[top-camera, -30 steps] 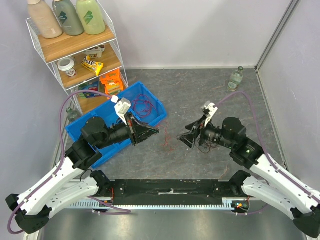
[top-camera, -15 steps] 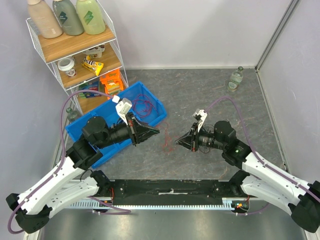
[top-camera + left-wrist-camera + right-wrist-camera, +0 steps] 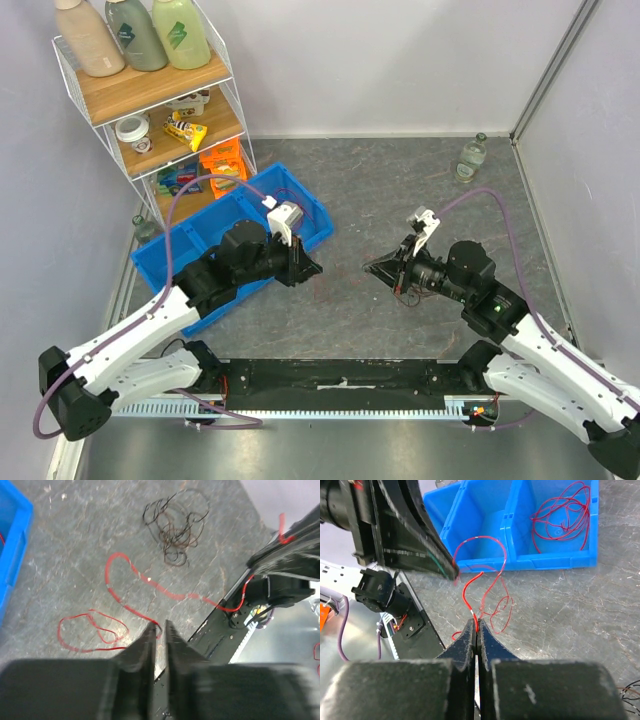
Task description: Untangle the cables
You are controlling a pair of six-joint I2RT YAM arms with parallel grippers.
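Observation:
A thin red cable [image 3: 481, 555] is strung between my two grippers above the grey floor. My right gripper [image 3: 477, 625] is shut on one end of it, seen in the top view at right gripper [image 3: 371, 267]. My left gripper [image 3: 160, 626] has its jaws a narrow slit apart with the cable's other end caught at the tips; the cable arcs up from there. In the top view the left gripper [image 3: 314, 268] faces the right one. More red cable [image 3: 92, 630] lies looped on the floor. A black cable bunch [image 3: 175, 530] lies apart. Red cables [image 3: 562, 515] lie in the blue bin [image 3: 485, 510].
The blue bin [image 3: 170, 262] stands under my left arm. A wire shelf rack [image 3: 150, 100] with bottles and packets fills the far left corner. A glass bottle [image 3: 470, 158] stands at the back right. A black rail [image 3: 340, 375] runs along the near edge.
My right gripper went from open to shut on the red cable and drew back right. My left arm lowered and turned its gripper, and its jaws eased a slit apart.

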